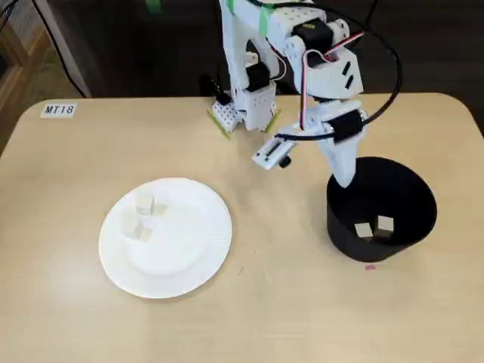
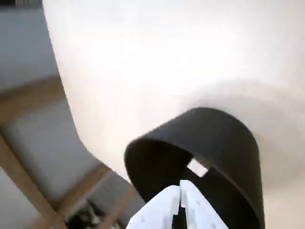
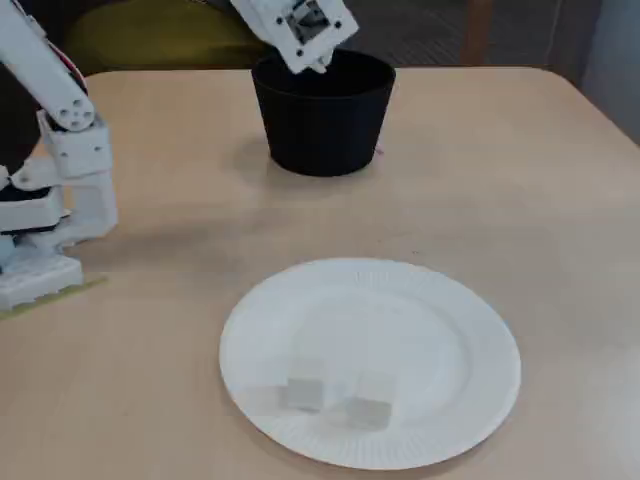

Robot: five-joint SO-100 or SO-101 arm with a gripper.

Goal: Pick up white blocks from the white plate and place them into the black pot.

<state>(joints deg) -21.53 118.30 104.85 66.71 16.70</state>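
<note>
The white plate (image 1: 181, 261) lies on the table's left in a fixed view, with white blocks (image 1: 145, 203) (image 1: 138, 230) on its left part. They also show near the plate's (image 3: 400, 310) front edge, as blocks (image 3: 304, 392) (image 3: 368, 408), in a fixed view. The black pot (image 1: 408, 197) stands at the right and holds two blocks (image 1: 364, 230) (image 1: 385, 224). My gripper (image 1: 345, 180) hangs over the pot's rim, shut and empty. In the wrist view the gripper (image 2: 180, 193) is shut above the pot (image 2: 224, 138), with one block (image 2: 197, 167) seen inside.
The arm's base (image 1: 246, 113) stands at the table's far edge, behind the space between plate and pot. A label reading MT18 (image 1: 59, 110) is stuck at the far left corner. A tiny pink fleck (image 1: 370, 266) lies in front of the pot.
</note>
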